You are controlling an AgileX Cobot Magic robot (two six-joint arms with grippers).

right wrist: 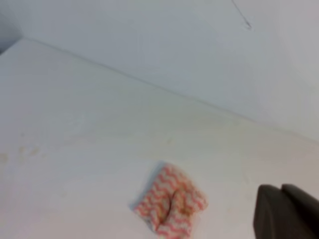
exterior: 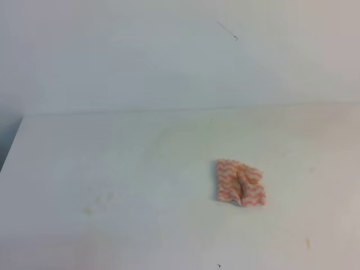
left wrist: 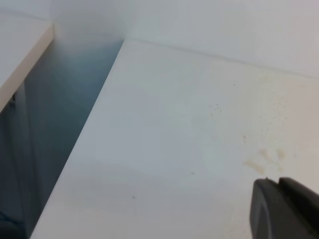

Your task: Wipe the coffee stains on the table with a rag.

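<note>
The small pink-red and white zigzag rag [exterior: 240, 182] lies crumpled and free on the large white table [exterior: 124, 185], right of the middle, probably dropped where the amber coffee blot would be, which is not visible now. The right claw [right wrist: 286, 211] hangs near it, drawn fully closed on nothing. The left claw [left wrist: 284, 206] is away over faint yellowish smudges [left wrist: 261, 159]; its opening cannot be told.

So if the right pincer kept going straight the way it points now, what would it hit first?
Probably bare table. The shut right pincer sits right of the rag and seems to aim past it toward the back edge, though depth is unclear.
</note>
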